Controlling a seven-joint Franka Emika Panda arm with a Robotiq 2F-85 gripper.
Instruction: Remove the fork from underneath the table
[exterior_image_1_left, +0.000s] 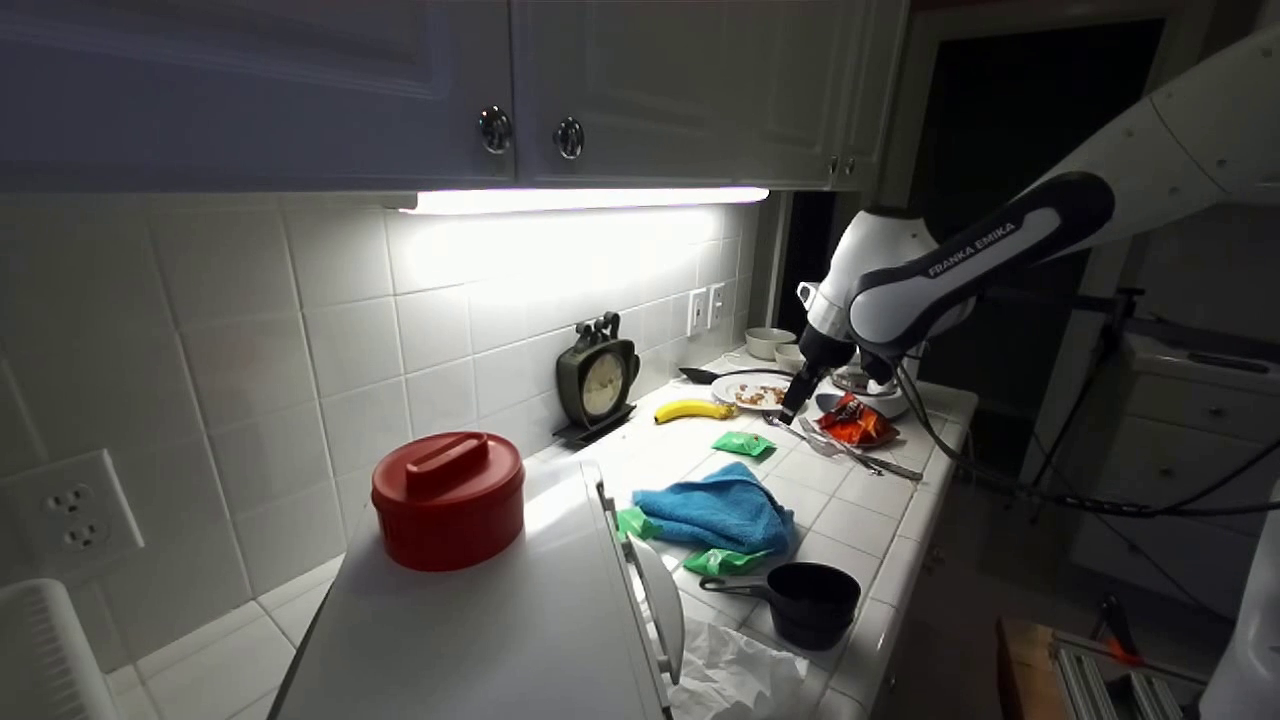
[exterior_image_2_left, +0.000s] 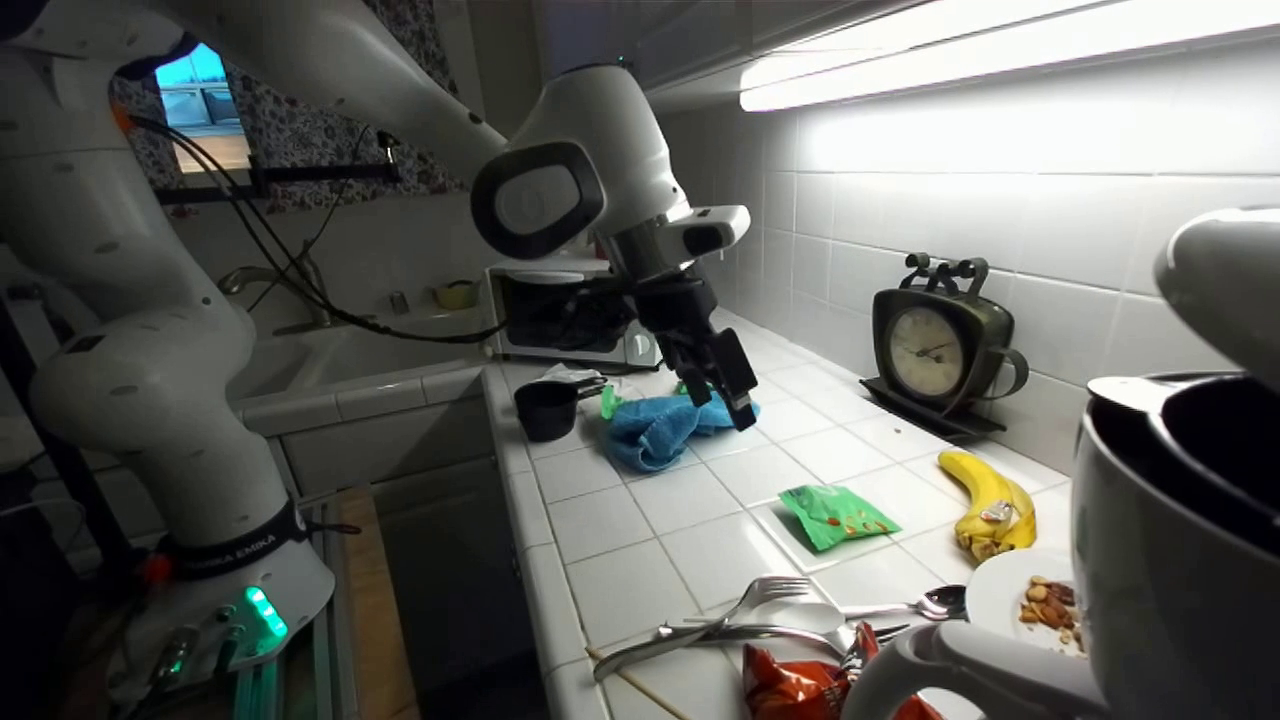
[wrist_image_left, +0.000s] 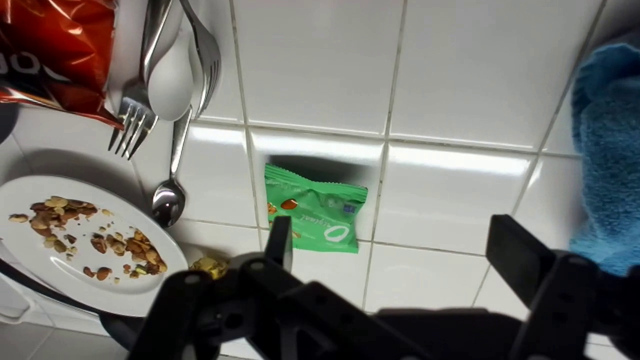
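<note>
The table (wrist_image_left: 320, 60) is the white tiled countertop; it also shows in both exterior views (exterior_image_1_left: 840, 490) (exterior_image_2_left: 640, 560). Two metal forks lie on top of it in the wrist view. A fork (wrist_image_left: 207, 55) lies right of a white spoon (wrist_image_left: 171, 85); it also shows in an exterior view (exterior_image_2_left: 755, 600). A second fork (wrist_image_left: 135, 117) lies by the red bag, partly under the white spoon. My gripper (wrist_image_left: 397, 245) is open and empty, above the tiles; it shows in both exterior views (exterior_image_1_left: 787, 412) (exterior_image_2_left: 725, 400). The forks are apart from it, toward the upper left in the wrist view.
A green packet (wrist_image_left: 315, 212) lies below the gripper. A metal spoon (wrist_image_left: 169, 200), nut plate (wrist_image_left: 90, 250) and red bag (wrist_image_left: 55, 55) are at the left. A blue towel (wrist_image_left: 610, 150), banana (exterior_image_2_left: 985, 500), clock (exterior_image_2_left: 940, 350), black cup (exterior_image_2_left: 547, 410) and white mug (exterior_image_2_left: 1170, 560) stand around.
</note>
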